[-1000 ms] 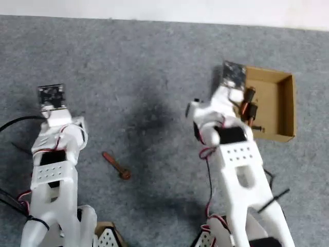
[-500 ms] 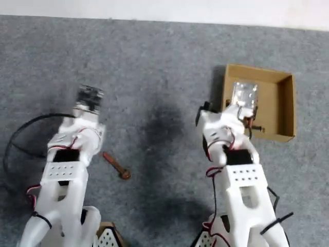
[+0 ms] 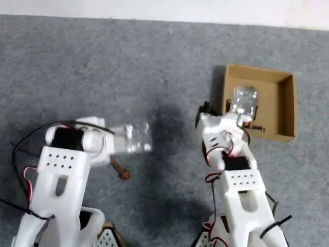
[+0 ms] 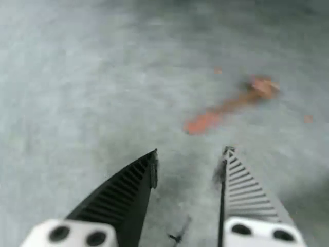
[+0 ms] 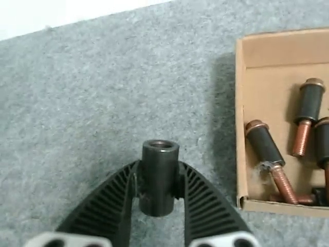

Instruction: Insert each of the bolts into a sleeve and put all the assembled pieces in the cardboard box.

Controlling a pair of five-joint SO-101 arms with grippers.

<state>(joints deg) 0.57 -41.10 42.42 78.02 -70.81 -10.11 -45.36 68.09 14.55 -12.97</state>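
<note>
A grey, felt-like mat [image 3: 128, 67] covers the counter, and a pale strip [image 3: 164, 7] runs along its far edge. The left tool [image 4: 187, 172] hangs above the mat with its black ribbed fingers spread and nothing between them. The loose copper-coloured bolt [image 4: 231, 100] lies flat on the mat just ahead of those fingers, apart from them. In the high view it lies beside the left arm, well apart from the cardboard box [image 3: 289, 103].

The right tool [image 5: 158, 171] pinches a black sleeve [image 5: 159, 180] upright, open end up, over the mat beside the box's wall. Inside the box lie four assembled pieces [image 5: 266, 152], each a bolt through a black sleeve. A black cable [image 3: 20, 138] loops over the mat beside the left arm.
</note>
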